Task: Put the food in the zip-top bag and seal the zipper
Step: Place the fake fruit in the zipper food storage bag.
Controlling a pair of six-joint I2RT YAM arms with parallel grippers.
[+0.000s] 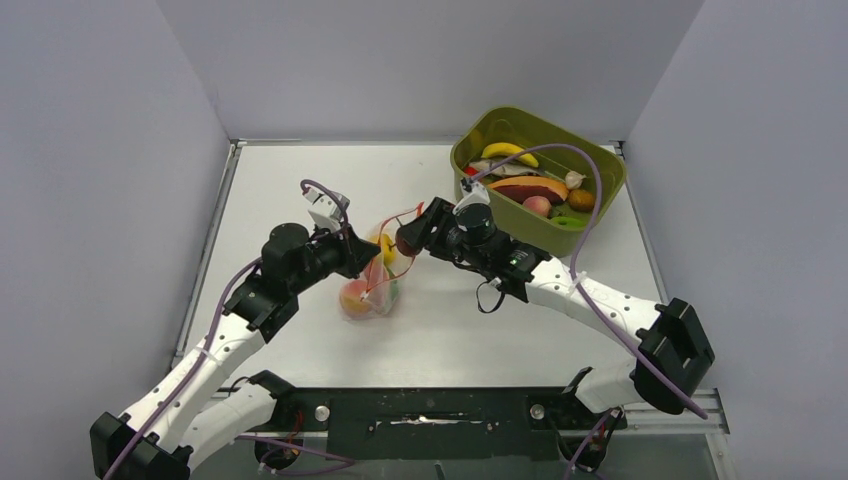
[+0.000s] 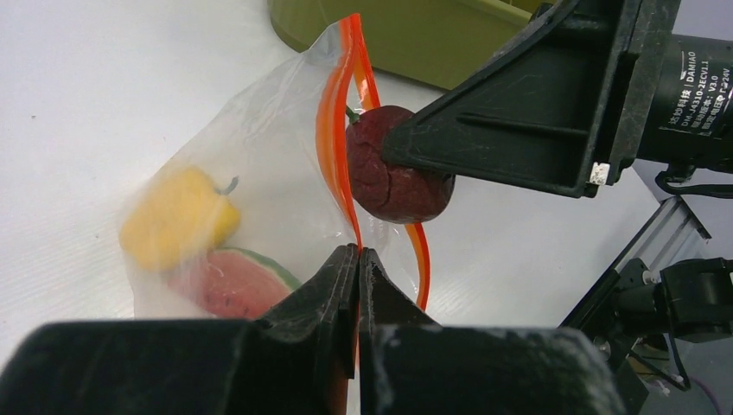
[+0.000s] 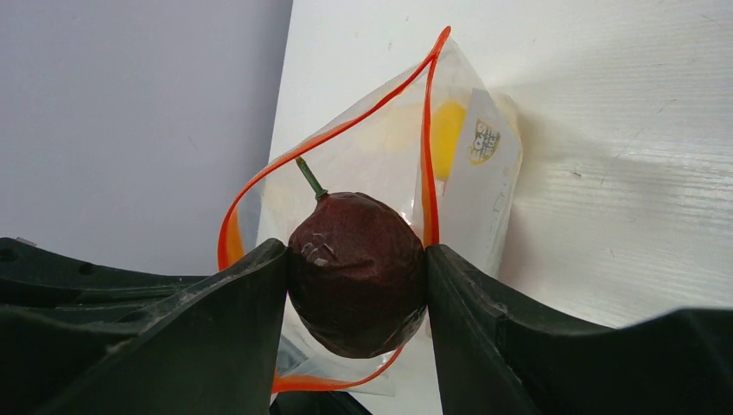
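While the left end effector [image 2: 358,255], fully closed, pinches the zip-top bag [image 2: 259,156] by its zipper [image 2: 328,147], the right end effector [image 3: 356,277] grips the dark purple piece [image 2: 393,177] at the open mouth; best pushed deeper before release.

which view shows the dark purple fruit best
The right wrist view: the dark purple fruit fills the centre, stem and wrinkled skin clear, held in the right gripper. The left wrist view hides part behind that gripper; the top view shows a small dark blob.
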